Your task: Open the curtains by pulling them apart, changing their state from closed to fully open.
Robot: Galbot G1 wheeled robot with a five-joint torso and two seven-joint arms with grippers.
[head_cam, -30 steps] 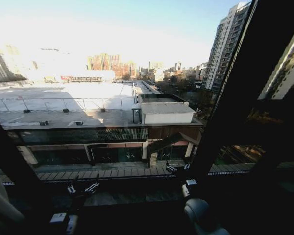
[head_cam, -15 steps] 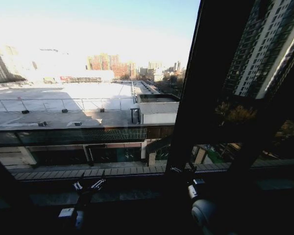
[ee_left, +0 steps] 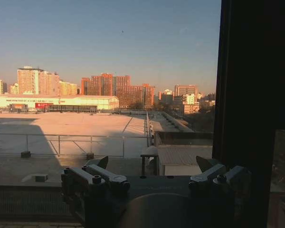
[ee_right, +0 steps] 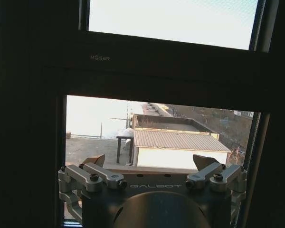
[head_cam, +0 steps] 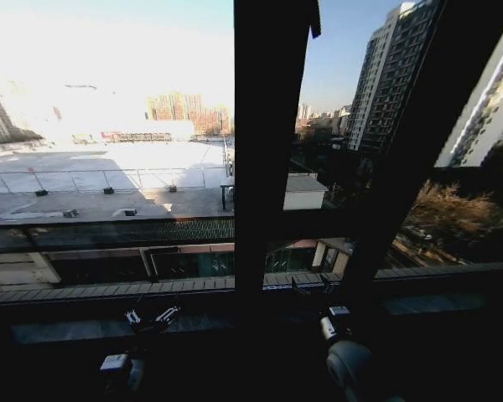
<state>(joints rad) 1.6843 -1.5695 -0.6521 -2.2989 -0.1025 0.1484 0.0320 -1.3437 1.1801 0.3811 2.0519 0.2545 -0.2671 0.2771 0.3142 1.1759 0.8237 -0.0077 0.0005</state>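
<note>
The curtains are out of view; bare glass and black frame bars stand in front of me. My left gripper [head_cam: 150,317] is low at the window sill, open with nothing between its fingers; the left wrist view shows the left gripper [ee_left: 153,164] spread wide toward the glass. My right gripper [head_cam: 311,290] is held low beside a dark bar and is open too. In the right wrist view the right gripper [ee_right: 148,160] faces a lower pane and holds nothing.
A thick black vertical frame bar [head_cam: 268,142] stands in the middle of the window, and a slanted black bar [head_cam: 412,142] to its right. The dark sill [head_cam: 235,339] runs below. A frame crossbar [ee_right: 171,71] is close above the right gripper. Rooftops and towers lie outside.
The distant buildings have hardly shifted in the head view, but the frame bars have slid left in the picture. Pale fabric at the lower left edge has left the view. Both grippers stay open.
</note>
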